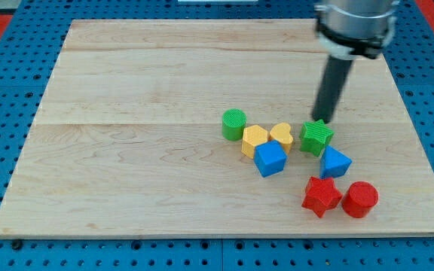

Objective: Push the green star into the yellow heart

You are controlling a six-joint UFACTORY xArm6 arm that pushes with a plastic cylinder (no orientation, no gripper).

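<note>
Nearest the view's bottom sit a red star (321, 196) and red cylinder (361, 199). Above them, the green star (316, 136) lies just right of the yellow heart (281, 135), a narrow gap between. My tip (323, 120) touches the green star's upper edge; the rod has no jaws.

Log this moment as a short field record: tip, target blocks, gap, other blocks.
tip: my tip at the green star's top edge
green star: right of the yellow heart
yellow heart: beside a yellow block
gap: narrow strip of board between star and heart
other blocks: green cylinder; blue cube; blue block; red star; red cylinder
</note>
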